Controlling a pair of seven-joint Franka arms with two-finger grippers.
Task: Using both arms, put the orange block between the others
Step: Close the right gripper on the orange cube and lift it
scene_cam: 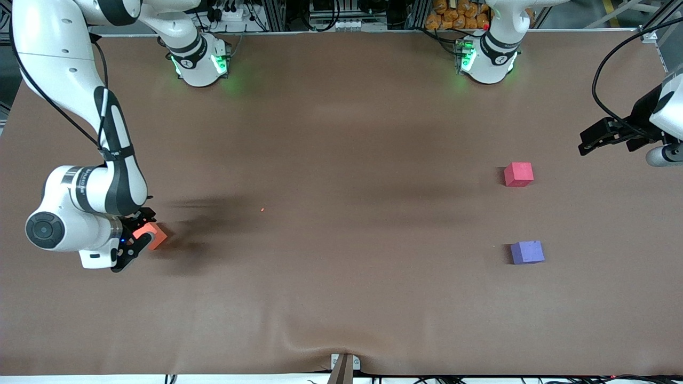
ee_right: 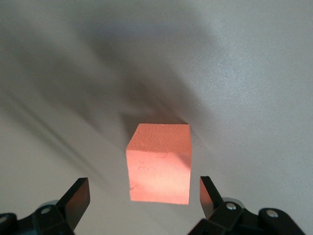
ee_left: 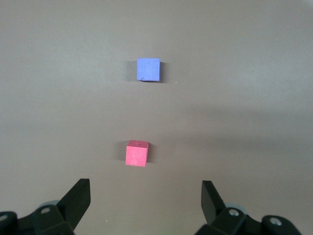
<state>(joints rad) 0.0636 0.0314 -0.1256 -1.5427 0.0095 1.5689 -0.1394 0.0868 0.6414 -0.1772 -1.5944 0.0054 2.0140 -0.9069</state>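
Note:
The orange block (scene_cam: 156,235) (ee_right: 160,163) rests on the brown table at the right arm's end. My right gripper (scene_cam: 140,236) (ee_right: 145,190) is above it and open, one finger on each side, neither touching. At the left arm's end stand the others: a pinkish-red cube (scene_cam: 518,174) (ee_left: 136,153) and, nearer the front camera, a purple-blue cube (scene_cam: 527,252) (ee_left: 148,70), with a gap between them. My left gripper (scene_cam: 584,143) (ee_left: 145,193) hangs open and empty high above the table at that end, pointed toward the two cubes.
The two green-lit arm bases (scene_cam: 200,61) (scene_cam: 488,58) stand along the table's back edge. The brown cloth (scene_cam: 341,160) has a wrinkle at the front edge (scene_cam: 344,349). Cables and clutter lie past the back edge.

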